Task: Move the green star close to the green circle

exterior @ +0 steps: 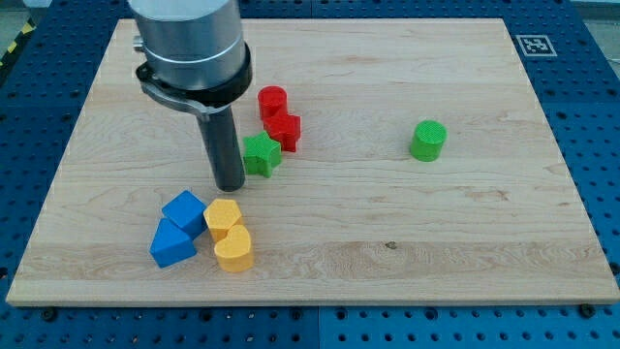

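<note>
The green star (261, 154) lies on the wooden board (387, 242), left of centre. The green circle (427, 140) stands well to the view's right of it, apart from other blocks. My tip (230, 185) rests on the board just to the left of the green star and slightly below it, close to or touching its left edge. The rod rises from there to the grey arm body at the view's top left.
A red cylinder (273, 100) and a red block (284, 130) sit just above and right of the star. Two blue blocks (183, 209) (171, 245) and two yellow blocks (223, 217) (234, 249) cluster below my tip.
</note>
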Controlling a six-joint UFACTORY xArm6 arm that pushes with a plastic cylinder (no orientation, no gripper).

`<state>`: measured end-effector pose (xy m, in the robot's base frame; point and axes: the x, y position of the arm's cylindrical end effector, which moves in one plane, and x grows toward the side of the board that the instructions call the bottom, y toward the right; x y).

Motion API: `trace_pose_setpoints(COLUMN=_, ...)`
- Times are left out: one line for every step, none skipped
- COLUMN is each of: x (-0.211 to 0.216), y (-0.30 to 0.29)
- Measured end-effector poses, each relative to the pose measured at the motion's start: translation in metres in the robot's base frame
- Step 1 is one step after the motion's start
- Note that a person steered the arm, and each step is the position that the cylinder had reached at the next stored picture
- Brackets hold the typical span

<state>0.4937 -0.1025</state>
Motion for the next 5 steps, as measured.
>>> trace_pose_setpoints(x=-0.015, y=-0.009)
trace_pose_setpoints(x=-0.029, y=0.006)
trace_pose_setpoints(x=-0.026, y=0.04)
trace_pose_setpoints(x=-0.026, y=0.072)
trace_pose_setpoints(x=-0.026, y=0.093)
